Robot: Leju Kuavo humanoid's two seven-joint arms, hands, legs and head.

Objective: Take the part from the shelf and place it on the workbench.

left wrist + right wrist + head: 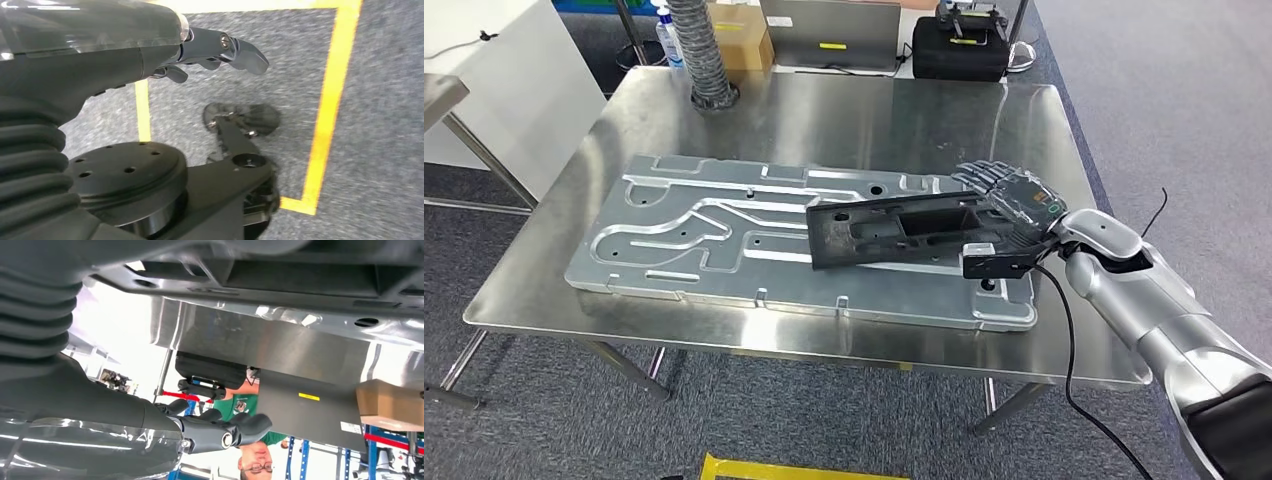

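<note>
One black part (894, 230) lies flat on a big metal plate (684, 240) on the shiny bench (844, 110). The right hand (1014, 215) is at the part's right end, fingers (980, 178) open. The left hand (150, 50) hangs over grey carpet (385, 125) with yellow lines, fingers apart and holding nothing.

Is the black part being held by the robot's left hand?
No. In the head view the right hand is open at the black part's end, over the grey metal plate.
</note>
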